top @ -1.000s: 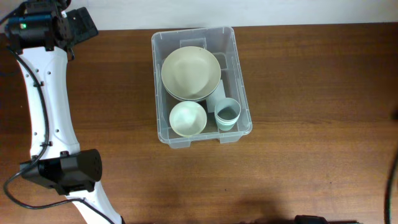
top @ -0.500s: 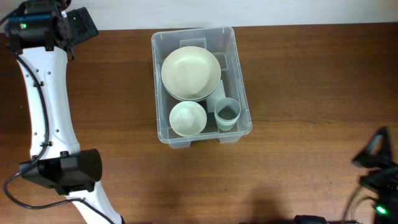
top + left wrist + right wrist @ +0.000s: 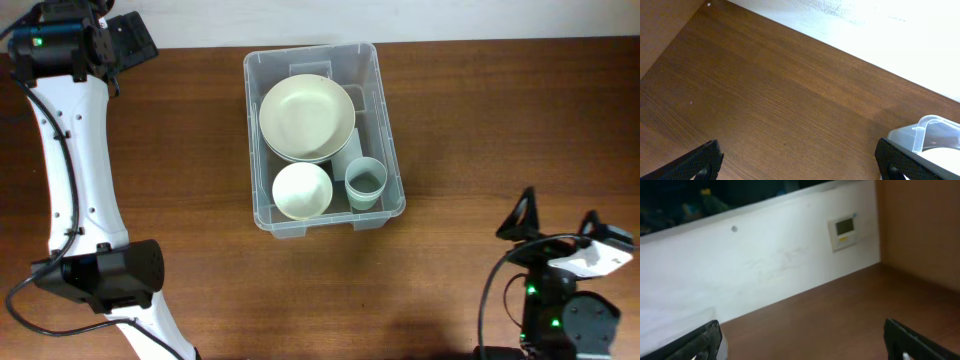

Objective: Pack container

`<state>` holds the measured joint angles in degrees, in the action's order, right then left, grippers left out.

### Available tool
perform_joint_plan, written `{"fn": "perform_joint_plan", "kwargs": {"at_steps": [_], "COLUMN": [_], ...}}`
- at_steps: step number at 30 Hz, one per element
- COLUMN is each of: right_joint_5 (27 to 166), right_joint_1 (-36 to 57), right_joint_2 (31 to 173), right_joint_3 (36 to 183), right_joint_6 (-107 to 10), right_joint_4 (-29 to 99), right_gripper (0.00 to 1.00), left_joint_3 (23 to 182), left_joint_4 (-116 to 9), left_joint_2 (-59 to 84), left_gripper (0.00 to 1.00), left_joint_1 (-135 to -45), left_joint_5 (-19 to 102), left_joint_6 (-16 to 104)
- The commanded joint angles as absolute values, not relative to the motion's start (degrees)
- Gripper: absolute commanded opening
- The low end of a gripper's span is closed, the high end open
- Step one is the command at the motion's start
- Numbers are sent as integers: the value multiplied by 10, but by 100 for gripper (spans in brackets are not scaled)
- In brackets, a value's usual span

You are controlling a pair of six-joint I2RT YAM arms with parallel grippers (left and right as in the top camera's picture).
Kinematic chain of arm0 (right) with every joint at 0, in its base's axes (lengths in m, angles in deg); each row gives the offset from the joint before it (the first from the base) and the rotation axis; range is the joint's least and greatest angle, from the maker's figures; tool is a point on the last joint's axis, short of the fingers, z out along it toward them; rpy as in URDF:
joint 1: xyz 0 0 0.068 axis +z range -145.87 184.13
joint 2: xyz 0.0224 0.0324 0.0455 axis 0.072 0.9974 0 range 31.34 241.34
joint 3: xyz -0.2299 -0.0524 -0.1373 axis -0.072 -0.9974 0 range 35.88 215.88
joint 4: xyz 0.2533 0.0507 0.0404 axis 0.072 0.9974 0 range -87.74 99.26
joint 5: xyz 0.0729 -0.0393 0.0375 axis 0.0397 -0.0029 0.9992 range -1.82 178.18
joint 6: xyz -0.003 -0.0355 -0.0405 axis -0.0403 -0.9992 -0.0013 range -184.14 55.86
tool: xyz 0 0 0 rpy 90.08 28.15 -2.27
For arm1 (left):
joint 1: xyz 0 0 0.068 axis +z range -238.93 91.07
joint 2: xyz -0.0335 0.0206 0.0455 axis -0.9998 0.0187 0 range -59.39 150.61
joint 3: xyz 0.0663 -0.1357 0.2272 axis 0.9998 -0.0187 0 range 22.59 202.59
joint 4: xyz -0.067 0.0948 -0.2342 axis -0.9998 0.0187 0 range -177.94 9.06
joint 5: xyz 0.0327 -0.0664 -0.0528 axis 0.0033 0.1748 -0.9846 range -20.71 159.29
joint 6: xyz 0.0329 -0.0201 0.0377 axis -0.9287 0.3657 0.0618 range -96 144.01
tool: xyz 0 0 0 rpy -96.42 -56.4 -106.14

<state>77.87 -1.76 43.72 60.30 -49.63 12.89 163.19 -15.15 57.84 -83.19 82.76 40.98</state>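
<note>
The clear plastic container (image 3: 386, 132) stands on the brown table at centre back. Inside are a large cream bowl (image 3: 306, 117), a small cream bowl (image 3: 302, 190) and a pale blue cup (image 3: 366, 182). A corner of the container shows at the right edge of the left wrist view (image 3: 932, 127). My left gripper (image 3: 797, 162) is open and empty at the table's far left corner, apart from the container. My right gripper (image 3: 557, 223) is open and empty at the near right, well away from the container; its fingertips frame the right wrist view (image 3: 805, 340).
The left arm's white links (image 3: 75, 170) run down the table's left side. A white wall with a small thermostat panel (image 3: 845, 232) stands behind the table. The right arm's base (image 3: 560, 310) sits at the near right edge.
My right arm has come into view at the near right and moved left and down towards the table. The left arm and the container's contents have not moved.
</note>
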Motion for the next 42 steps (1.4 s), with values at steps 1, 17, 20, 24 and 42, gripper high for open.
{"fn": "perform_joint_plan", "kwargs": {"at_steps": [1, 17, 20, 24, 42], "right_joint_5": [810, 832, 841, 848, 891], "right_joint_1": [-13, 23, 23, 23, 23], "right_joint_2": [408, 315, 315, 315, 315], "right_joint_3": [575, 469, 445, 417, 362], "right_joint_6": [-502, -502, -505, -511, -597], "right_joint_4": [108, 64, 33, -4, -5], "right_gripper": [99, 99, 99, 99, 99], "left_joint_3": [1641, 1641, 1641, 1641, 1641], "left_joint_4": [-153, -153, -153, -153, -153], "left_joint_2": [570, 570, 570, 570, 570], "left_gripper": [100, 100, 100, 100, 100], "left_joint_1": [-831, -831, -831, -831, -831], "left_joint_5": [823, 823, 823, 823, 823], "left_joint_6": [411, 411, 411, 411, 411]}}
